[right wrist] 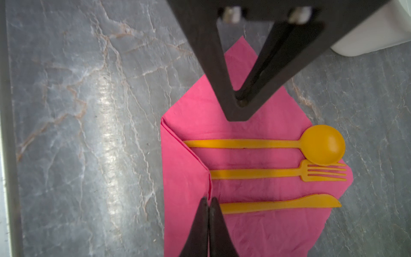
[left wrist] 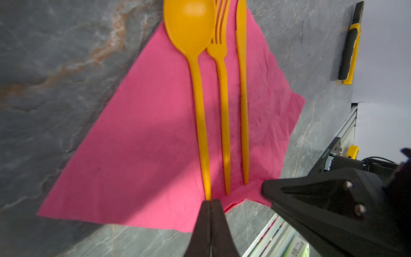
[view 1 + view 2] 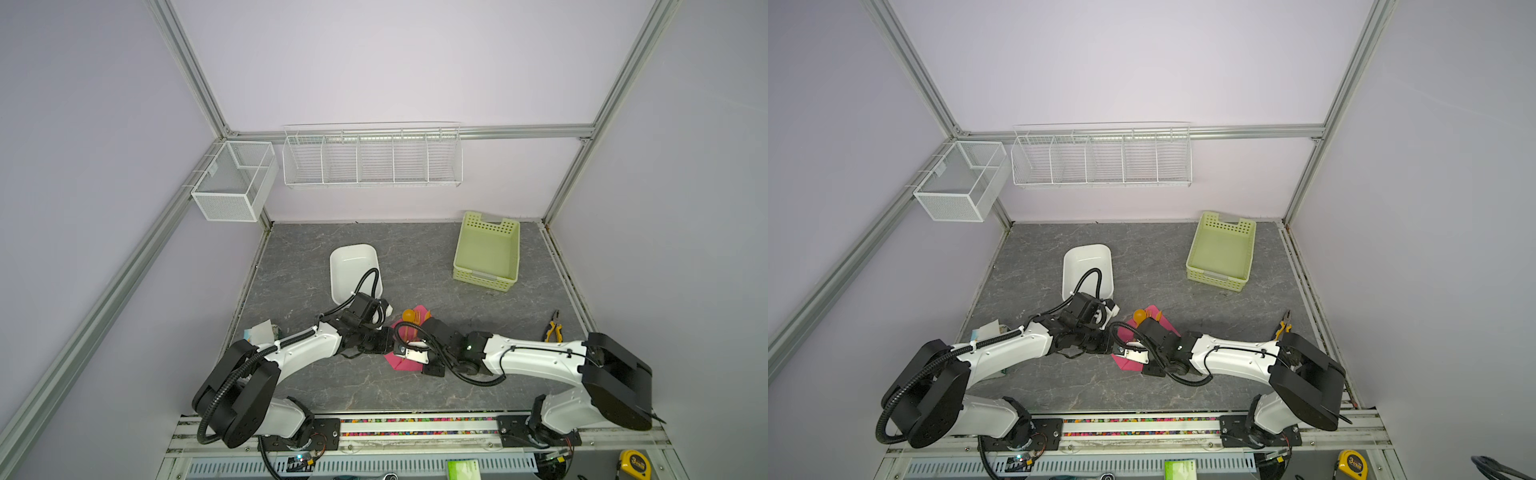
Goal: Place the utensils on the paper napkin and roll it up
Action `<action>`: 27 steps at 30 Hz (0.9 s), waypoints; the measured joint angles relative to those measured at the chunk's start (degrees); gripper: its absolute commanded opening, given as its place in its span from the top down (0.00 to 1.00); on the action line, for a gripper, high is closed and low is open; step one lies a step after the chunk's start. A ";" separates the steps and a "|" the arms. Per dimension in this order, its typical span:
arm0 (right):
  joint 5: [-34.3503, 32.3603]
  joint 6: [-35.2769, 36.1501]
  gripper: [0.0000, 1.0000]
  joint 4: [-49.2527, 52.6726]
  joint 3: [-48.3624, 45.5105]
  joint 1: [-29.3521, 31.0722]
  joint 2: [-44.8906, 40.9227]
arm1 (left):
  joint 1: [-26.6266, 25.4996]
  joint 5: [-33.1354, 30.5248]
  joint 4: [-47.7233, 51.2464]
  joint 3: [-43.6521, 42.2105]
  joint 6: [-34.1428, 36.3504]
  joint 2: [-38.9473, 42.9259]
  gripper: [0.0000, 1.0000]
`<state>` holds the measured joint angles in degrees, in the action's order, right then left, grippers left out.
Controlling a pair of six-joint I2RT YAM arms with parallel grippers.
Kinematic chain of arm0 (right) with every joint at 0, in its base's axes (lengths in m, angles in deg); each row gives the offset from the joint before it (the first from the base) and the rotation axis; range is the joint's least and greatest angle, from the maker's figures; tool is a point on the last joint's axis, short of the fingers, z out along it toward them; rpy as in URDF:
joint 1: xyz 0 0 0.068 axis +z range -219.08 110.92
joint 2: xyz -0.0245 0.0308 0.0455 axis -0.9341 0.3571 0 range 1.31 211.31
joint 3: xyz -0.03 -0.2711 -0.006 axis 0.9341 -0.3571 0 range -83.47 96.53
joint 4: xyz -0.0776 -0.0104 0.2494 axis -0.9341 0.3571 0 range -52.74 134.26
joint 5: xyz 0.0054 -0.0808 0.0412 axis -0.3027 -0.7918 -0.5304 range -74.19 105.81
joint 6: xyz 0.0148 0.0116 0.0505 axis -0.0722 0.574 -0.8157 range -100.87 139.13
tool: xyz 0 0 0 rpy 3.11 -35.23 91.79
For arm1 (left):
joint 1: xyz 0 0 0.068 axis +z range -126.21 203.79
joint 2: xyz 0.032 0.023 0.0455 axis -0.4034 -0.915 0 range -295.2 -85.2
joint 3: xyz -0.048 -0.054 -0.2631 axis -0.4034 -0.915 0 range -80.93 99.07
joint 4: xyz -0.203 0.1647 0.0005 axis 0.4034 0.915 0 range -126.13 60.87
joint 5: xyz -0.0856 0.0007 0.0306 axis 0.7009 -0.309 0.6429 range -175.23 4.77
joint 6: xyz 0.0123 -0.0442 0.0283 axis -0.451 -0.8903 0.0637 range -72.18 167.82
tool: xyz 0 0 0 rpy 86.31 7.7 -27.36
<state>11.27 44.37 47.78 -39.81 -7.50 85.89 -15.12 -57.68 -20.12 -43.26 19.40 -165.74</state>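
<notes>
Right wrist: right gripper (image 1: 209, 201) clamped on folded paper napkin (image 1: 255, 233) corner, beside knife (image 1: 278, 205).

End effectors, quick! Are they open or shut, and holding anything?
Left end effector: shut, holding nothing visible.
Right end effector: shut at the paper napkin's folded corner; grip cannot be told.

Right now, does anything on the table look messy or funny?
Yes. The thin pink paper napkin has one corner folded over, covering the handle ends of the orange plastic spoon and fork. The orange plastic knife lies straight beside them.
</notes>
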 measured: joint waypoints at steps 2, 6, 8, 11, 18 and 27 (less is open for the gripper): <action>-0.02 -0.17 0.93 0.24 -0.02 0.00 0.00 | 0.00 -0.04 -0.11 -0.42 0.00 -0.33 1.00; -0.02 -0.83 0.93 1.05 -0.04 0.00 -0.02 | 0.00 -0.11 -0.09 -0.83 0.02 -1.27 1.00; 0.02 -1.14 0.93 1.42 -0.15 0.00 -0.02 | 0.00 -0.15 -0.07 -0.87 0.04 -1.70 1.00; 0.07 -1.64 0.93 1.75 -0.28 0.00 -0.04 | 0.00 -0.33 -0.04 -0.90 0.07 -2.27 1.00; -0.68 -2.51 0.93 2.05 -0.50 0.00 -0.66 | 0.00 -0.59 0.63 -0.87 0.55 -2.40 1.00; -2.12 -2.54 0.93 2.03 -0.48 -0.07 0.07 | 0.00 -0.72 2.01 -0.90 1.25 -2.40 1.00</action>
<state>9.15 41.83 49.81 -40.29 -7.56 85.95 -15.12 -58.40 -18.11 -44.16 20.64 -168.14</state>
